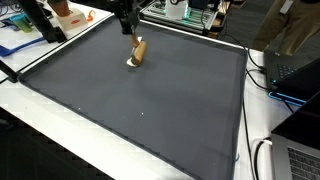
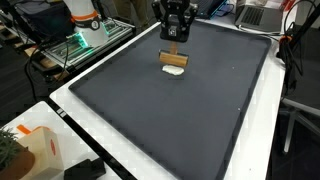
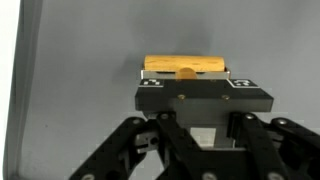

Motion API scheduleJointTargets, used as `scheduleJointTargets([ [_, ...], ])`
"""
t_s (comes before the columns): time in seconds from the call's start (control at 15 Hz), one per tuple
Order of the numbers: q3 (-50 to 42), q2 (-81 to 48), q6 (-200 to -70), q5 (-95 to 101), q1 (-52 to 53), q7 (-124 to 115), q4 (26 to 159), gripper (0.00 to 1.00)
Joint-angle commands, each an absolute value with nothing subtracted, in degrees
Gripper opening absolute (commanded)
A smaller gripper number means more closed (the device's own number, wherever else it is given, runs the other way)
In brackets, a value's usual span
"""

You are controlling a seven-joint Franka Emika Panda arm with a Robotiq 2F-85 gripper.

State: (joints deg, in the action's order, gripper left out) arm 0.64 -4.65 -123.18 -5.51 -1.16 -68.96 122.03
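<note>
The gripper (image 2: pixel 175 42) is clamping a wooden roller (image 2: pixel 174 58) by its upper end, jaws drawn in on it, and is holding it low over the far part of the dark mat (image 2: pixel 150 120), right above a small white piece (image 2: pixel 176 71). Whether the two are touching cannot be told. With its upper end in the grip, the roller shows no sign of a twist or slip.

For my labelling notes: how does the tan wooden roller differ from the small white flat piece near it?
The tan wooden roller is held in the gripper; the small white flat piece lies free on the dark grey mat. The roller looks thicker, the piece thinner. Both are small.
</note>
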Motion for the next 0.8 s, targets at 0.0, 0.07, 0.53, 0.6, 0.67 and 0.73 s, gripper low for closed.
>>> scheduleJointTargets([
  [0.0, -0.28, -6.12, -126.86, -5.70, -0.67, -68.23, 122.37, 0.22],
  [0.07, -0.40, -6.60, -127.70, -5.08, -0.61, -68.18, 122.39, 0.22],
  [0.53, -0.70, -8.88, -128.08, -3.49, -0.30, -66.83, 122.03, 0.22],
  [0.6, -0.61, -9.04, -127.84, -3.86, -0.25, -66.00, 122.09, 0.22],
  [0.67, -0.51, -9.25, -127.46, -4.46, -0.27, -64.89, 122.00, 0.22],
  [0.73, -0.50, -9.43, -126.95, -4.75, -0.29, -64.17, 121.77, 0.22],
])
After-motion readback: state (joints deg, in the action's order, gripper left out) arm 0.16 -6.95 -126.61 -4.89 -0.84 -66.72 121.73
